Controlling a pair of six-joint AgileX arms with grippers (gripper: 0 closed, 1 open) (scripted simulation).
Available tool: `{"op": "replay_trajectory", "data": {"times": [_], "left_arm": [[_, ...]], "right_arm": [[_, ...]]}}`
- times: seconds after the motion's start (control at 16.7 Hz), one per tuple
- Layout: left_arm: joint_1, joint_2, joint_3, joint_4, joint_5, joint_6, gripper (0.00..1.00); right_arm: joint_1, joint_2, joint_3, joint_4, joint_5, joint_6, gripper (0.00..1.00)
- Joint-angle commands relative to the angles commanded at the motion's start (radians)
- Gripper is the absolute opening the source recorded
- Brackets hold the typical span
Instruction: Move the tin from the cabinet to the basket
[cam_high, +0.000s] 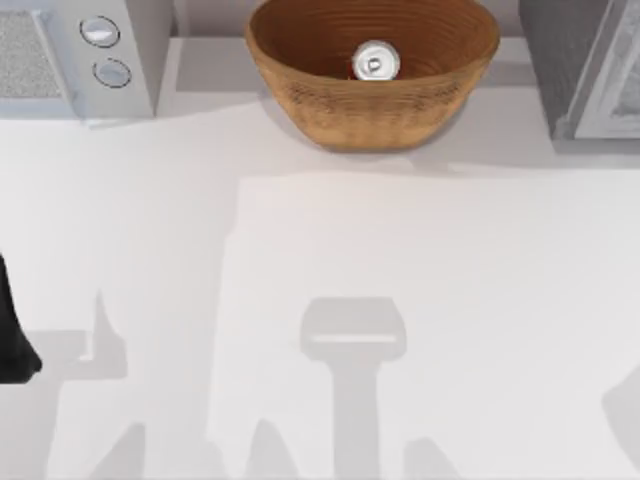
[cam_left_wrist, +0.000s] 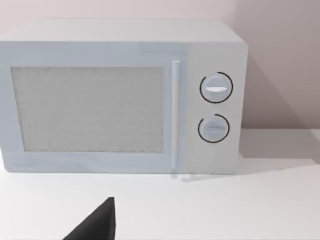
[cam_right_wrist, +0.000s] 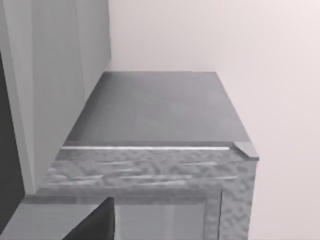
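Top centre of the top view, tin (cam_high: 375, 63) sits inside basket (cam_high: 372, 72); I can't tell either claw's state; careless retreat might clip the rim.

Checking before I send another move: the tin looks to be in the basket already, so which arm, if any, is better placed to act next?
Neither needs to: the tin sits inside the basket. The left arm is at the table's left edge.

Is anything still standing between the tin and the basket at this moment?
Nothing visible does: the tin already sits inside the basket, upright with its silver top showing, at the table's far edge between the microwave and the cabinet.
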Motion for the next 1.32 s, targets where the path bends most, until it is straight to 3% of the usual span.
{"op": "replay_trajectory", "data": {"times": [0.3,1.02,1.14,1.32], "left_arm": [[0.0,0.0,0.0,0.0,0.0,0.0,1.0],[0.0,0.0,0.0,0.0,0.0,0.0,1.0],[0.0,0.0,0.0,0.0,0.0,0.0,1.0],[0.0,0.0,0.0,0.0,0.0,0.0,1.0]], "right_arm": [[0.245,0.009,0.023,-0.014,0.246,-0.003,1.0],[1.267,-0.03,0.001,-0.051,1.267,-0.007,1.0],[1.374,-0.041,-0.013,-0.054,1.373,-0.008,1.0],[1.452,-0.05,-0.026,-0.057,1.451,-0.009,1.0]]}}
